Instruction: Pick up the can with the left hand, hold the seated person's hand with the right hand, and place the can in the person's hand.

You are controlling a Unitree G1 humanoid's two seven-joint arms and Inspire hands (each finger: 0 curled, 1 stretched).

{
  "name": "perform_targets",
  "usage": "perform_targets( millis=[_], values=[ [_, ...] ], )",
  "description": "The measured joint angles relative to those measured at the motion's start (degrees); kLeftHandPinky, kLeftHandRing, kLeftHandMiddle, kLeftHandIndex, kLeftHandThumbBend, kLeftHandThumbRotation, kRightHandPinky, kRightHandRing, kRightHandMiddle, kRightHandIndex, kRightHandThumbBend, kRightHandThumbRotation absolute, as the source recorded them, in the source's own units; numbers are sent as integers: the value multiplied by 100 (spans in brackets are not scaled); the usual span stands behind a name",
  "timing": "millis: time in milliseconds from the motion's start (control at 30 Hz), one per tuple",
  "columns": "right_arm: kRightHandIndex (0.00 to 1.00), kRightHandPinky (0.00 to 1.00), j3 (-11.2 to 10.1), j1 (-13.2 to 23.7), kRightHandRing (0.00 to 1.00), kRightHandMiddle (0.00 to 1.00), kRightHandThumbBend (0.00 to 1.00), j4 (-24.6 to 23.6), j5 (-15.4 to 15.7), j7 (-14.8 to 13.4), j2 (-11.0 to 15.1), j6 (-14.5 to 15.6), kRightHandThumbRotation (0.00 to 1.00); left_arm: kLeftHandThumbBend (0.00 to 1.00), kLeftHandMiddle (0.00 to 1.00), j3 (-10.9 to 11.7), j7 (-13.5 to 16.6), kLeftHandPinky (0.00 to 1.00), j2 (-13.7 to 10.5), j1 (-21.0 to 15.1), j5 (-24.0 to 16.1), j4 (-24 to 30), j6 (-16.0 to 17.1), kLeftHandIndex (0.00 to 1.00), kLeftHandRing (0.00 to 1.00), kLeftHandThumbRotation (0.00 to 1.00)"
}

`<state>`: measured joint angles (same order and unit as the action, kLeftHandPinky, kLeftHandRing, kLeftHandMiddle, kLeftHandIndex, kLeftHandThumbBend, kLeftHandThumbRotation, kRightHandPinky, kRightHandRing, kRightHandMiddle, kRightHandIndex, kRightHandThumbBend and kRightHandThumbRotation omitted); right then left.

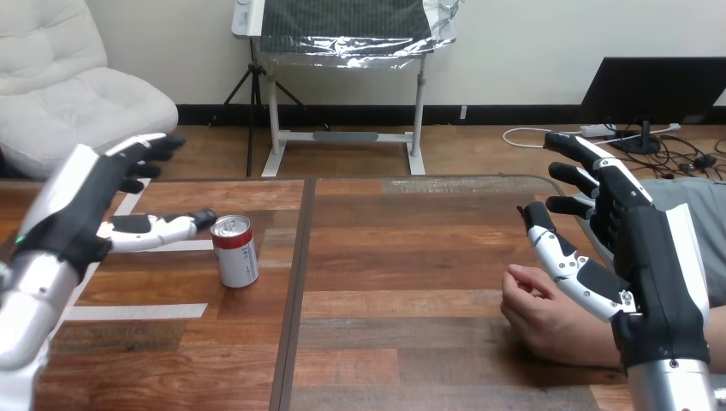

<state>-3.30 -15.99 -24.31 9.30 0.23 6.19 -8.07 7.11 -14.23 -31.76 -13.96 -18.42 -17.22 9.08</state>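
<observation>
While the can (235, 251) stands upright on the desk (402, 248), red-banded with a silver top, I see my left hand (90, 201) just to the left of it. That hand is released: fingers straight and fanned up and away from the can, thumb stretched flat toward its rim. The thumb tip sits right beside the can's top edge, and I can't tell whether it touches. Two strips of white tape (137, 312) lie on the desk left of the can, one running up to its base, the other nearer me.

Over to the right of the can, well apart from it, the person's hand (548, 318) rests on the desk, loosely curled, fingers pointing back toward the can. My right hand (642, 244) hangs beside and above it, on the side away from the can. It is released too, fingers spread and straight, thumb angled out over the person's hand. The two don't touch, and my fingers aren't curled round that hand.
</observation>
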Motion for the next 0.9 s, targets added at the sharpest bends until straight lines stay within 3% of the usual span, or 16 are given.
perform_targets(
  millis=[200, 900],
  values=[
    [81, 73, -2, 2, 85, 89, 37, 0, 6, 0, 53, 15, 0, 82, 87, -243, -130, 80, 3, -299, -39, -339, -91, 85, 85, 32],
    [81, 74, -5, 1, 85, 88, 39, 0, 13, 13, 105, 84, 0, 81, 89, -938, -78, 82, 22, -1200, -392, -1209, -150, 85, 88, 33]
  ],
)
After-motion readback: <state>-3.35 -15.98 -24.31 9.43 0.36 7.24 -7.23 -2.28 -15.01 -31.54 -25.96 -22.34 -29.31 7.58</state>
